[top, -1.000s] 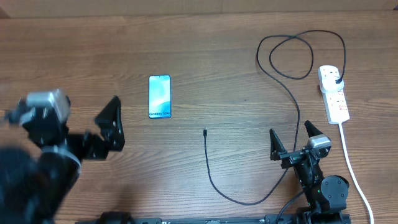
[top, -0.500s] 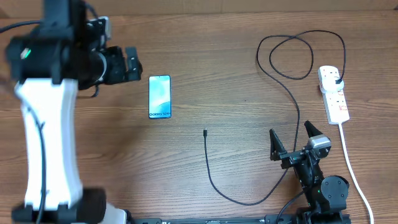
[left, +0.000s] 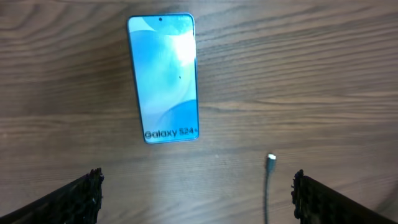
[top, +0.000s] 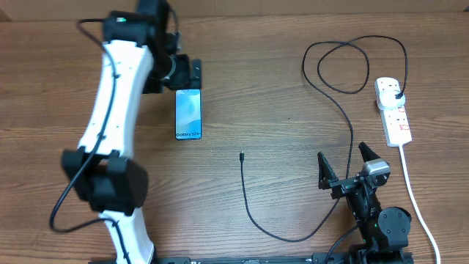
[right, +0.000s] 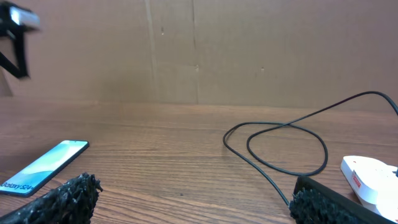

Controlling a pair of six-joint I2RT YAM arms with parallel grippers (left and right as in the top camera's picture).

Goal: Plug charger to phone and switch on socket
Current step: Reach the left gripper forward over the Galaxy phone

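Note:
The phone (top: 188, 114) lies flat, screen up, left of the table's middle. The charger's thin black cable (top: 344, 117) has its plug tip (top: 241, 155) free on the wood, right of and nearer than the phone. Its adapter (top: 396, 92) sits in the white socket strip (top: 394, 111) at the far right. My left gripper (top: 192, 73) is open and empty, held high by the phone's far end; its wrist view shows the phone (left: 163, 78) and plug tip (left: 272, 159) beyond its open fingers (left: 196, 196). My right gripper (top: 343, 160) is open and empty, at the near right.
The socket's thick white cord (top: 415, 194) runs to the near edge at the far right. The cable makes a loop (top: 352, 66) at the back right. A brown cardboard wall (right: 199, 50) stands behind the table. The right wrist view also shows the phone (right: 40, 163) and socket (right: 373, 174).
My left arm has swung from the near left up and across to the phone's far end. The right arm, phone, cable and socket have not moved.

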